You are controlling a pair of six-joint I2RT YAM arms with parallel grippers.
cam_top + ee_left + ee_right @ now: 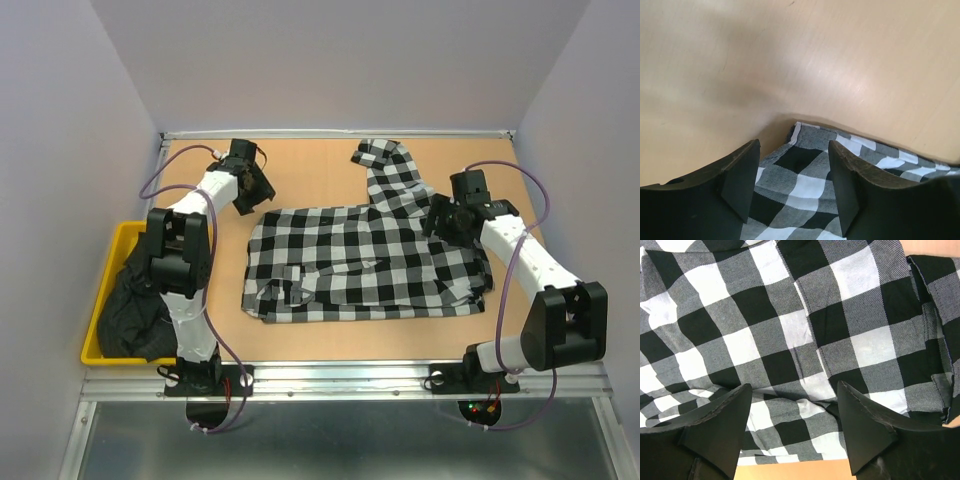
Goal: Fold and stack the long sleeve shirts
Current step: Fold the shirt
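The black-and-white check shirt (360, 260) lies partly folded across the middle of the table, one sleeve (385, 165) stretched to the back. My left gripper (262, 195) is open above its back left corner (805, 165), jaws either side of the cloth. My right gripper (437, 218) is open above the shirt's right part (790, 340), near where the sleeve joins. The plain black shirt (135, 305) lies bunched in the yellow bin at the left.
A yellow bin (112, 262) stands at the table's left edge, beside the left arm. White walls close in the back and sides. Bare wood (790, 60) shows behind and left of the check shirt. A metal rail (340, 372) runs along the front edge.
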